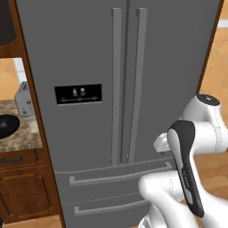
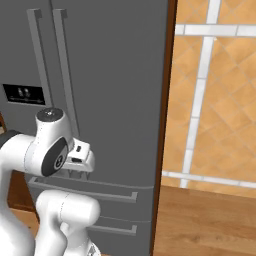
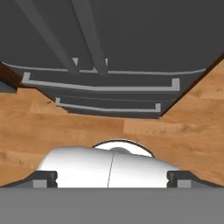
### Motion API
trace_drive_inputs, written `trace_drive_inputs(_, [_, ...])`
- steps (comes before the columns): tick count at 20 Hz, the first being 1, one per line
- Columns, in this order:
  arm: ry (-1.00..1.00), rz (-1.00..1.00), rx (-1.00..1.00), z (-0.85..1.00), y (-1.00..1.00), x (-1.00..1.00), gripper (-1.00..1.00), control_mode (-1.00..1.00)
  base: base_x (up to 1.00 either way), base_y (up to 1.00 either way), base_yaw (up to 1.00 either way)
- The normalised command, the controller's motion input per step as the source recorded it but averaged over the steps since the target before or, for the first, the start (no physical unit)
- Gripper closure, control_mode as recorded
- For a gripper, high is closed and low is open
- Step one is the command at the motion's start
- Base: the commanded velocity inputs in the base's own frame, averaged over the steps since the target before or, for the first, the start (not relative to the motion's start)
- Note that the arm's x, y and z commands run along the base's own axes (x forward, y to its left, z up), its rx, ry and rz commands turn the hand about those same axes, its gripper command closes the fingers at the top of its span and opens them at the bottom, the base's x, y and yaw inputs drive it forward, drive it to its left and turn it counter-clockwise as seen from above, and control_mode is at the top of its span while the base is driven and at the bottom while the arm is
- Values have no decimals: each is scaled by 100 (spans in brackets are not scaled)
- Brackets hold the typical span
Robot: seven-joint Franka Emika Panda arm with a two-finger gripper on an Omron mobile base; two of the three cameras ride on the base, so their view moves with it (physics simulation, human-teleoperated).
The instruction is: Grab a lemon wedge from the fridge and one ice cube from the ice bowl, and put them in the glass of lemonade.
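The fridge is a tall grey steel French-door unit with both doors shut, two long vertical handles and a black dispenser panel. Its two drawers are shut too. The lemon wedge is hidden. The ice bowl, a shallow black dish, sits on the counter left of the fridge. My gripper hangs folded close in front of the lower right door, pointing down at the floor. In the hand view my gripper stands open, fingertips wide apart and nothing between them.
A grey toaster stands on the stone counter behind the dish, above brown cabinets. A tiled wall and wood floor lie right of the fridge. My folded arm fills the near space.
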Motion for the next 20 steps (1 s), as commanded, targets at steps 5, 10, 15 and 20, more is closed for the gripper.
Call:
trace_drive_inputs(5, [0,0,0,0,0,0,-100,100,-86,0,0])
trace_drive_inputs(10, [0,0,0,0,0,0,-100,100,-60,39,0])
trace_drive_inputs(15, [0,0,0,0,0,0,-100,100,-3,90,0])
trace_drive_inputs(20, [0,0,0,0,0,0,-100,100,13,91,0])
